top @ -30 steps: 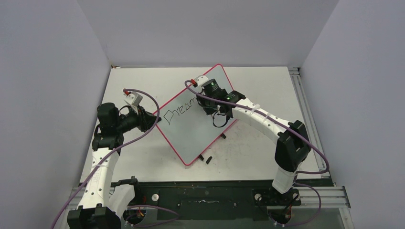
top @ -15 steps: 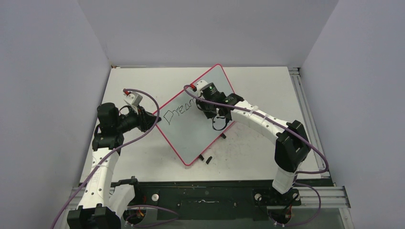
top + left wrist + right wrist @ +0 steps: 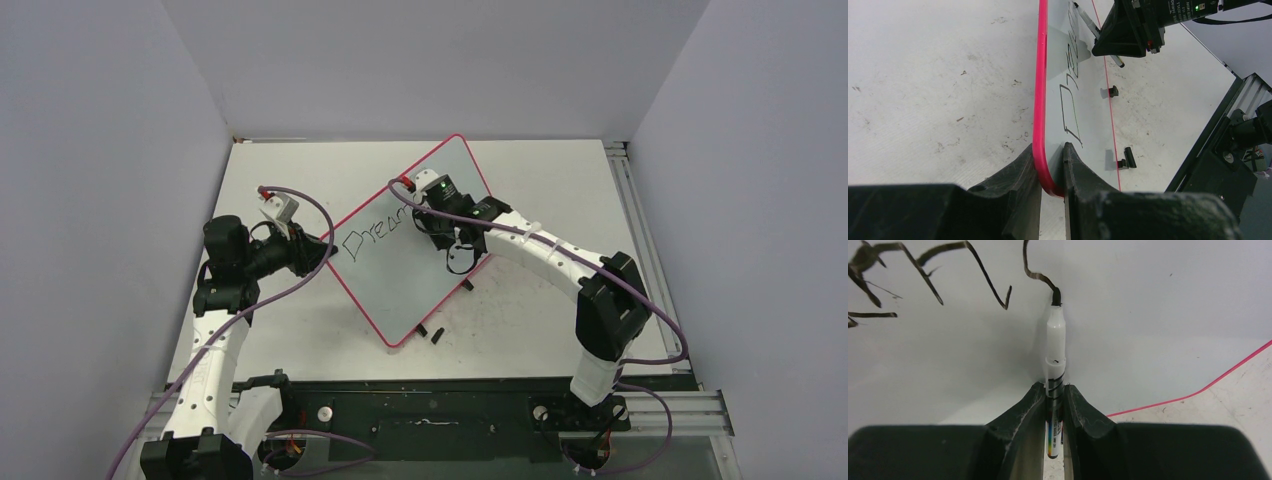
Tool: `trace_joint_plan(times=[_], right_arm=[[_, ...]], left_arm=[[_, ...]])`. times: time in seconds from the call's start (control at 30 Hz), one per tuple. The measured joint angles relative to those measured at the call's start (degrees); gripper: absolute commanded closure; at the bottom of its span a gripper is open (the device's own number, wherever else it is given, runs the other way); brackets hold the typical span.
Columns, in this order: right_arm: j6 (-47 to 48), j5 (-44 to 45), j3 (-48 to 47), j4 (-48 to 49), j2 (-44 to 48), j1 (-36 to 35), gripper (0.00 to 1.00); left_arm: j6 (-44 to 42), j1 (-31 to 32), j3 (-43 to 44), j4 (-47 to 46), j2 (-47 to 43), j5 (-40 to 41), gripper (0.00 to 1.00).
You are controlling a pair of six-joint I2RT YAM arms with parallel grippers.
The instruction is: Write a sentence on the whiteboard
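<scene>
The whiteboard [image 3: 400, 270], white with a pink-red rim, lies slanted on the table. My left gripper [image 3: 325, 250] is shut on its left corner [image 3: 1048, 182], the rim pinched between both fingers. Black handwriting [image 3: 365, 235], the start of the sentence reading "Drea", runs up the board [image 3: 1073, 100]. My right gripper [image 3: 428, 212] is shut on a white marker [image 3: 1055, 357]. The marker's black tip [image 3: 1056, 296] touches the board [image 3: 1148, 300] at the end of a fresh stroke [image 3: 1035, 270].
Two small black feet [image 3: 430, 332] of the board stick out at its near edge, and a loose black cap lies on the table close by. The scuffed white tabletop [image 3: 540, 320] surrounds the board. A black rail [image 3: 430, 415] runs along the near edge.
The right gripper with the marker has shifted slightly down, adding stroke. The left arm and the board have stayed still.
</scene>
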State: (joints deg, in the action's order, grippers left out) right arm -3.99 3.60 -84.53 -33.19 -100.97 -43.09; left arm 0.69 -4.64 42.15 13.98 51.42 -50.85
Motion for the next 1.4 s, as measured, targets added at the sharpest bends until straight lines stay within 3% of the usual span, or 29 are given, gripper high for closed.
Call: trace_joint_plan(times=[0.9,1.4], right_arm=[[0.33,-1.44,4.63,0.17,2.73,-1.33,0.95],[-1.22,1.95,9.16,3.15,16.2,-0.87,0.95]], left_arm=[[-0.07,0.52,-0.02,0.09,-0.63,0.15,1.0],[0.63,2.1,-1.07,1.99,-5.29,2.58,1.0]])
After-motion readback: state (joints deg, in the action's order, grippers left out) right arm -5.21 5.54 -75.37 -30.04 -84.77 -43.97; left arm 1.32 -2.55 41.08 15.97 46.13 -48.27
